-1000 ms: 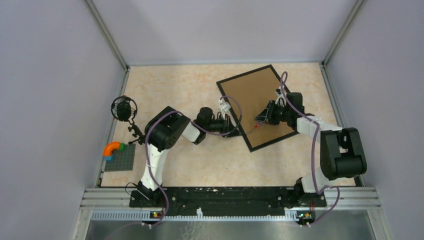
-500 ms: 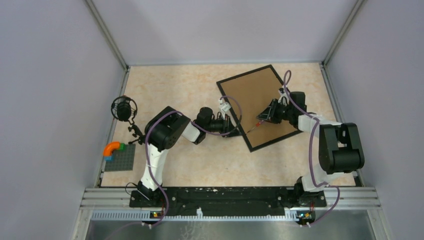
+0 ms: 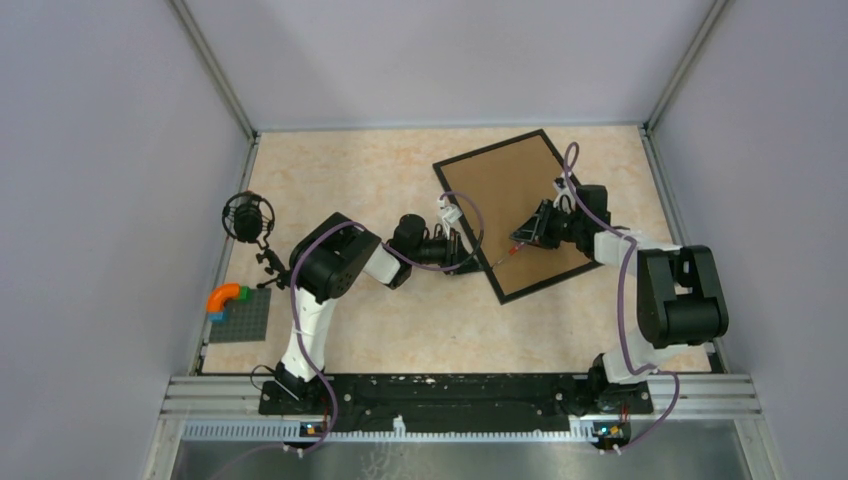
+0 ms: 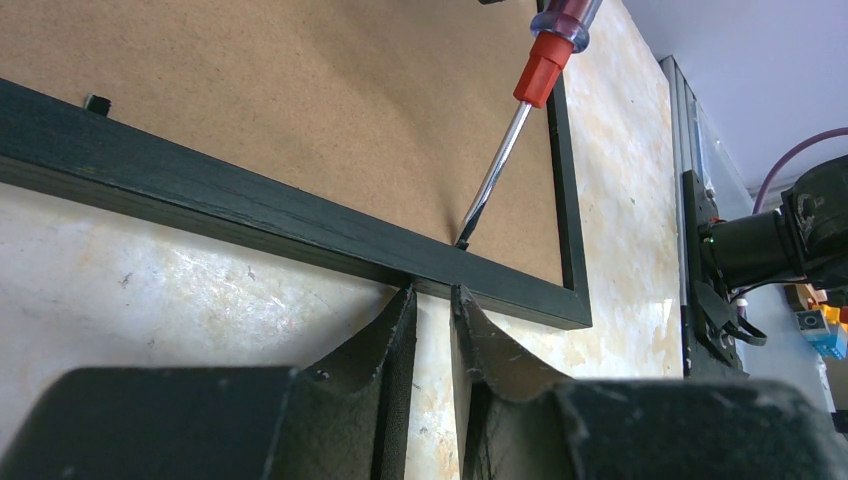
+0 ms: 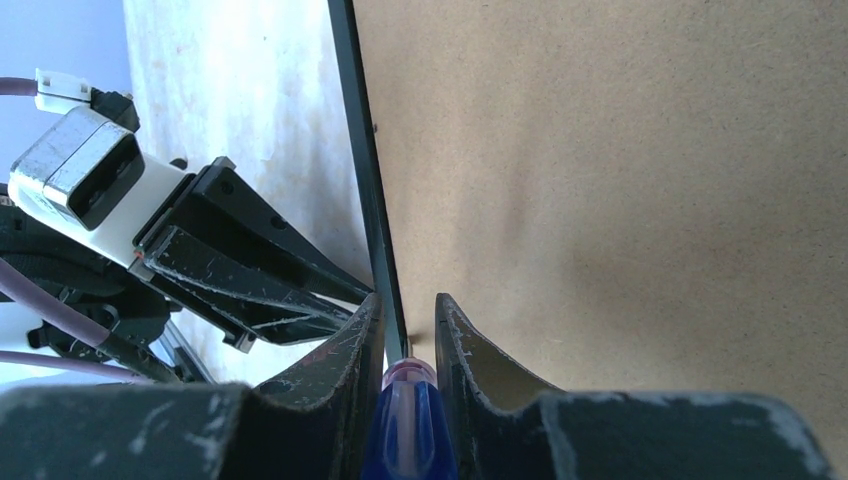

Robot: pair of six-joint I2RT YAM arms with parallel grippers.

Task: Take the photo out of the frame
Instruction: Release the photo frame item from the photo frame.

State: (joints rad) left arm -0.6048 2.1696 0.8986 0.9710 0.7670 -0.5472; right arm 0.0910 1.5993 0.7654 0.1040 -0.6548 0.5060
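The frame (image 3: pixel 505 190) lies face down on the table, its brown board back up and its black rim around it. The photo is hidden under the board. My right gripper (image 3: pixel 527 237) is shut on a screwdriver (image 3: pixel 505 256) with a blue and red handle (image 5: pixel 410 420). The screwdriver's tip (image 4: pixel 466 235) touches the inner edge of the frame's left rail (image 4: pixel 300 225). My left gripper (image 3: pixel 468 262) is shut with a thin gap and empty. Its fingertips (image 4: pixel 405 296) press against the outside of that same rail, just opposite the tip.
A small black clip (image 4: pixel 96 102) sits on the rail farther along. A black round microphone on a stand (image 3: pixel 247 216) and a grey baseplate (image 3: pixel 240 318) with an orange curved piece (image 3: pixel 224 295) are at the left. Grey walls enclose the table.
My right arm's elbow and wrist have shifted slightly; the screwdriver tip stays at the frame's left rail. The left arm and the frame have not moved.
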